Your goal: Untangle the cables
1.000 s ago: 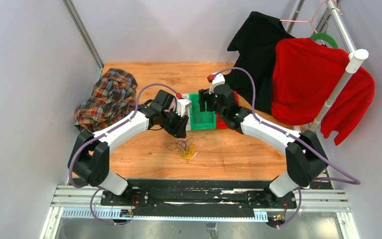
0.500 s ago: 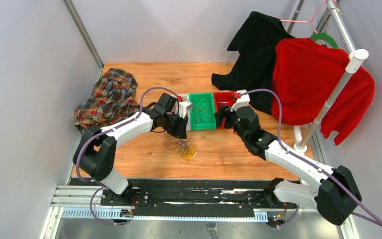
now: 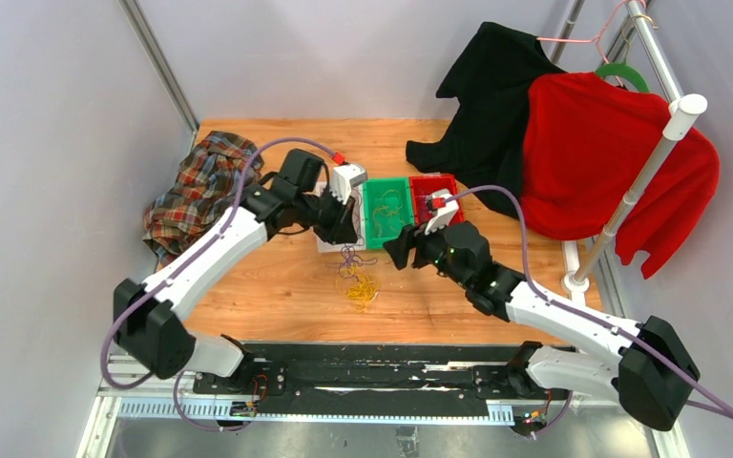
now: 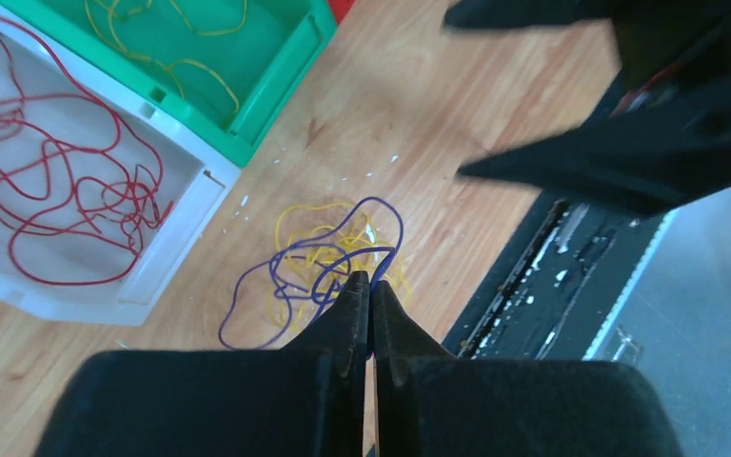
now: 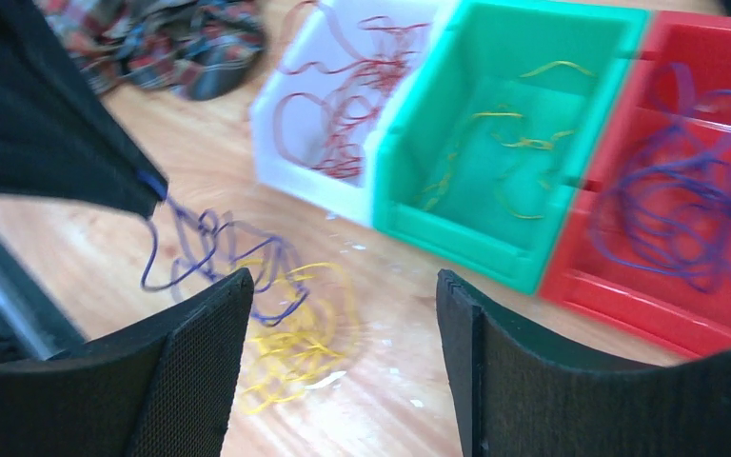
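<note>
Most cables [image 5: 362, 67] lie sorted in the white bin [image 4: 190, 205], green bin [image 4: 281, 90] and red bin [image 5: 628, 295]; the left tool [image 4: 369, 281] pinches a purple strand [image 4: 401, 227] above the leftover yellow tangle [image 3: 361, 289] on the worktop [image 3: 277, 286], with the right tool [image 5: 343, 276] open nearby.

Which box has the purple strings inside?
The red bin, rightmost in the row, holds purple cables; the green bin holds yellow cables, the white bin red cables.
</note>
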### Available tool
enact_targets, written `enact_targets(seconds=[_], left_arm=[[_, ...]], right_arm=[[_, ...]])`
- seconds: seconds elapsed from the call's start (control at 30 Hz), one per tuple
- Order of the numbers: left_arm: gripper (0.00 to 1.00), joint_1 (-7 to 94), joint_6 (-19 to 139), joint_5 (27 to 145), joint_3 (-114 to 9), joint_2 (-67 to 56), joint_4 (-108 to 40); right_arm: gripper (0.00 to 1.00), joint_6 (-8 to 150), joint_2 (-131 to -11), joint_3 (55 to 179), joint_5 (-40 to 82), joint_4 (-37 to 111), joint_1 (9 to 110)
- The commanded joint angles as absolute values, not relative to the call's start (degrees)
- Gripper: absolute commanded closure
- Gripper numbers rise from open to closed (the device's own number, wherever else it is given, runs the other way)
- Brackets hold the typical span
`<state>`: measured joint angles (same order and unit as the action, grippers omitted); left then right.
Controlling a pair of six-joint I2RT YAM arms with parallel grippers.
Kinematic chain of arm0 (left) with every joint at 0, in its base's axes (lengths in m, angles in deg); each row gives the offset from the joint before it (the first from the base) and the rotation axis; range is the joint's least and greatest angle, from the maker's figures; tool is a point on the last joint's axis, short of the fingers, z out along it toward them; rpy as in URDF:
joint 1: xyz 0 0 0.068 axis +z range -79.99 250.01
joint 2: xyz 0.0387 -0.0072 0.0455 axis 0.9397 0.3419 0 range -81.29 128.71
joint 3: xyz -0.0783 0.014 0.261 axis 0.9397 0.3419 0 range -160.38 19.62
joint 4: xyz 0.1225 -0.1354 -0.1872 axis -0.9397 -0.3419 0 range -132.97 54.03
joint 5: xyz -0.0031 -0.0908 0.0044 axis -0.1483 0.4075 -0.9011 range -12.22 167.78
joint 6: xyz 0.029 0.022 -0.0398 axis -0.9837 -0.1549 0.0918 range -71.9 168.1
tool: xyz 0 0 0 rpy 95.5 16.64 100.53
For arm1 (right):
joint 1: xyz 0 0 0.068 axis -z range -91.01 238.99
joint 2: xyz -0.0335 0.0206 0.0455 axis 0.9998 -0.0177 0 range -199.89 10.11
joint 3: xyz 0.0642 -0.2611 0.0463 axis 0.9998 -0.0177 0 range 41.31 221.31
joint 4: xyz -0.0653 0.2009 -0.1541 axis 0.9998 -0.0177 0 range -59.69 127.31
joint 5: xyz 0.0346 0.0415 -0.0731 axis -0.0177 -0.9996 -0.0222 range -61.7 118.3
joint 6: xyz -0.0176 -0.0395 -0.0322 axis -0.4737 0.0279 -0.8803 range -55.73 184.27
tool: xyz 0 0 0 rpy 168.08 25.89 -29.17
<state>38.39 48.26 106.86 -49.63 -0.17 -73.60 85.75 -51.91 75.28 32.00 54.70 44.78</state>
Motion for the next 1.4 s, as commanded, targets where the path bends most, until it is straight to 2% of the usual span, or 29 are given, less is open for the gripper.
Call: enact_targets(seconds=[0.0,0.27,0.8,1.1,1.2,1.37], left_arm=[[0.99,38.2,47.3,109.1,-53.1,-5.4,-81.1],[0.99,38.0,48.5,108.0,-56.5,-8.9,-83.7],[0.99,37.7,49.0,110.0,-57.4,-10.4,-85.2],[0.99,37.7,50.1,120.1,-62.6,-9.6,-86.1],[0.99,37.7,49.9,120.9,-67.1,-9.3,-86.9],[0.99,37.7,51.0,119.7,-76.8,-8.0,-87.2]], right_arm=[[0.29,85.4,-50.8,76.2,32.0,59.2,37.2],[0.29,84.7,-53.9,79.8,41.7,62.1,28.4],[0.31,86.8,-63.6,84.3,46.3,70.0,28.0],[0.38,88.3,-74.1,86.4,44.0,75.5,28.0],[0.45,90.0,-76.1,85.7,42.8,75.9,28.0],[0.45,91.7,-78.0,82.5,42.9,76.1,28.0]])
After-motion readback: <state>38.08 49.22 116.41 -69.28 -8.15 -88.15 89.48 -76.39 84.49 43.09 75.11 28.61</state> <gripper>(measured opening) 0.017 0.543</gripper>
